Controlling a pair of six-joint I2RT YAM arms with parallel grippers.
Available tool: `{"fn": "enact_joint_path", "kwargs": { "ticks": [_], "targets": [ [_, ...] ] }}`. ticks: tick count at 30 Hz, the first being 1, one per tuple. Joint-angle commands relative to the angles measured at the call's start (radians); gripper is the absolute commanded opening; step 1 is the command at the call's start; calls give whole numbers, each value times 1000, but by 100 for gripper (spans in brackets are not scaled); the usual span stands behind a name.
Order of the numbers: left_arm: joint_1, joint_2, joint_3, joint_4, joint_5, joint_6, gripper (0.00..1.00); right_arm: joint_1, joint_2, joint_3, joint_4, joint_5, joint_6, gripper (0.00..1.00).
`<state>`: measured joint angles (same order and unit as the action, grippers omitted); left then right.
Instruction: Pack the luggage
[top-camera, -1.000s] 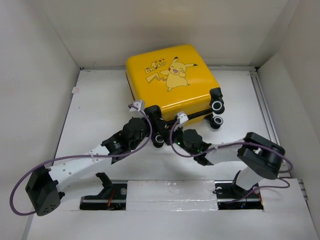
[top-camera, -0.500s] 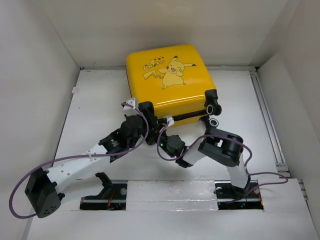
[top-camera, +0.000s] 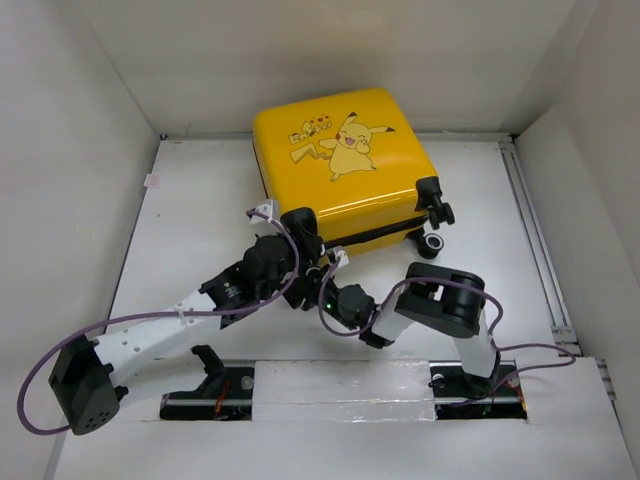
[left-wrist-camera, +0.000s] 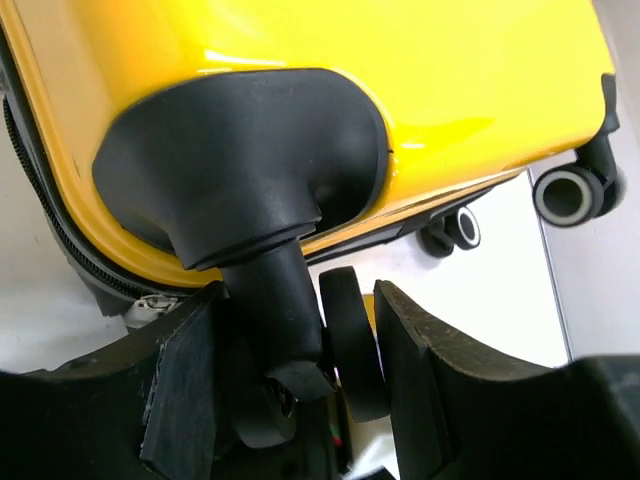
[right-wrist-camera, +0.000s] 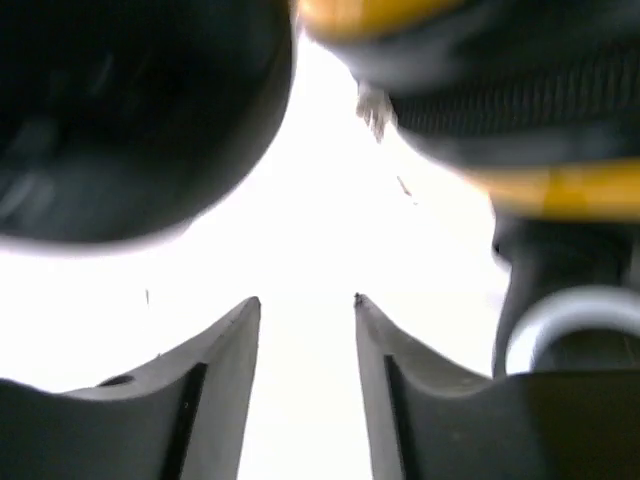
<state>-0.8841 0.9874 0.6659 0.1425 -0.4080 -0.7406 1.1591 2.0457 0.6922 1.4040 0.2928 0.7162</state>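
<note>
White table (top-camera: 190, 200) carries hard, glossy luggage (top-camera: 340, 165), probably light and slippery; left jaws clamp one caster (left-wrist-camera: 350, 345), a firm hold; right jaws half-open, empty.

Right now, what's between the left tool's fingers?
Left wrist view: one black caster wheel of the yellow Pikachu suitcase sits inside the left tool, and both fingers look pressed against the caster.
</note>
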Motion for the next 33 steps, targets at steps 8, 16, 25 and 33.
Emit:
{"fn": "enact_joint_path", "kwargs": {
  "ticks": [8, 16, 25, 33],
  "targets": [
    [-72, -167, 144, 13, -136, 98, 90, 60, -373, -131, -260, -173, -121, 67],
    [-53, -326, 14, -165, -339, 26, 68, 70, -580, -97, -745, -138, -196, 77],
    [-53, -262, -149, -181, -209, -82, 28, 70, -896, 1, -1263, 69, -285, 86],
    [-53, -175, -247, 87, -92, 15, 31, -22, -1042, 27, -1407, 131, -328, 89]
  ]
}}
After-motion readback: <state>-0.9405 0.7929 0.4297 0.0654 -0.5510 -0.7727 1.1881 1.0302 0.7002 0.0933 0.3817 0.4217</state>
